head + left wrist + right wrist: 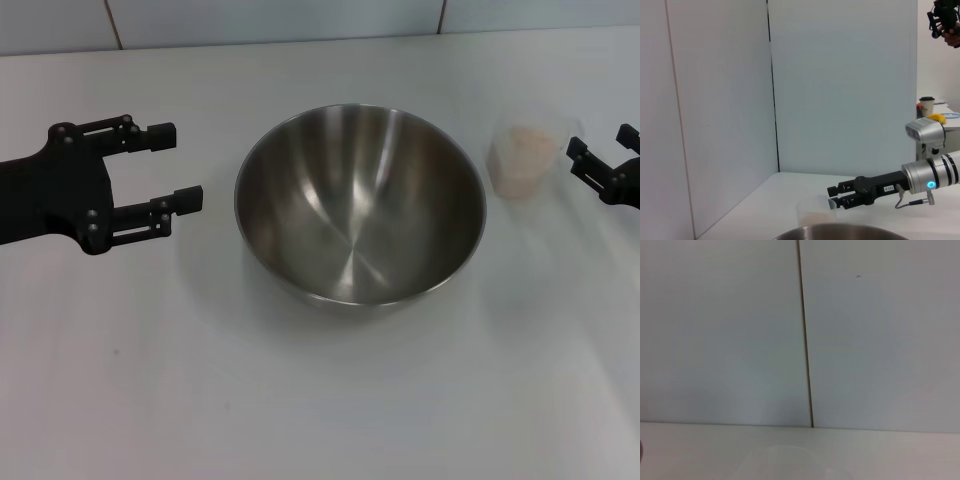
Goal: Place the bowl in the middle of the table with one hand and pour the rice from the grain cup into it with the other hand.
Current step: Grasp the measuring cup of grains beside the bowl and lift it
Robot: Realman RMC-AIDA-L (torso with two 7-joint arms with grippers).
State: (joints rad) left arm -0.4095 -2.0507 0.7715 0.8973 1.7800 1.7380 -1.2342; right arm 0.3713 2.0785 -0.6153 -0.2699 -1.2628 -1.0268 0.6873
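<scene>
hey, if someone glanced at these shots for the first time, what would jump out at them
The big shiny metal bowl in the middle of the white table. The left gripper sits open beside it, and on the other side the right gripper is close to a small clear cup of rice.

Bright, even, diffuse light falls across the white table, with only faint shadows. A soft grey shadow hugs the near underside of the bowl, whose steel interior carries streaked highlights running from its far rim toward its base. The grain cup, just right of the bowl, appears pale and washed out against the tabletop. In the right wrist view the table's far edge is fairly sharp; the wall panels show flat, low-contrast grey.
</scene>
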